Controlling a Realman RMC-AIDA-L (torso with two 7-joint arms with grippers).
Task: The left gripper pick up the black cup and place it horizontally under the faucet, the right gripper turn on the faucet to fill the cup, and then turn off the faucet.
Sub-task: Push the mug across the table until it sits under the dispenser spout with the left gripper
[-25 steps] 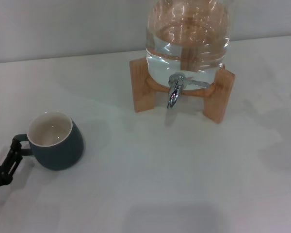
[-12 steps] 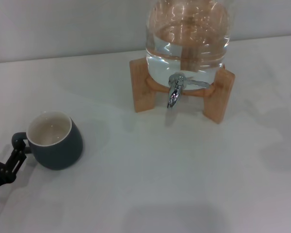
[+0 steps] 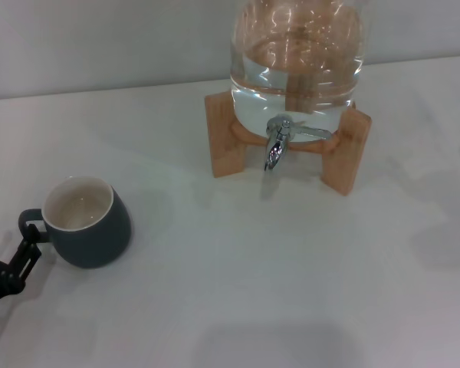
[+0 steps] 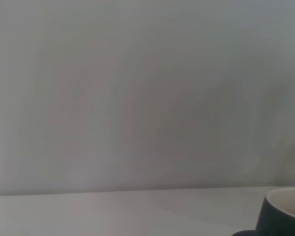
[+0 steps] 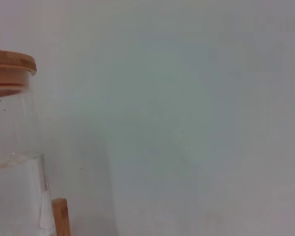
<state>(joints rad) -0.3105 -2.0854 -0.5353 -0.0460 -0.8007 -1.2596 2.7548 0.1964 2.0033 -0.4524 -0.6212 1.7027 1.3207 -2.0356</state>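
The black cup [image 3: 88, 224] stands upright on the white table at the left, cream inside showing, its small handle [image 3: 31, 222] pointing left. My left gripper [image 3: 9, 241] is at the lower left edge, open, with one prong just below the handle and the other at the picture's edge; it holds nothing. The cup's rim also shows in the left wrist view [image 4: 285, 214]. The chrome faucet [image 3: 276, 143] with its thin side lever [image 3: 313, 133] hangs from the glass water jar [image 3: 297, 61] at the back, far from the cup. My right gripper is out of view.
The jar rests on a wooden stand [image 3: 343, 157] with two upright side boards. The right wrist view shows the jar's side [image 5: 12, 162], its wooden lid [image 5: 10, 64] and a stand post [image 5: 60, 216]. A grey wall runs behind the table.
My left gripper has hardly moved. The cup and faucet have not moved.
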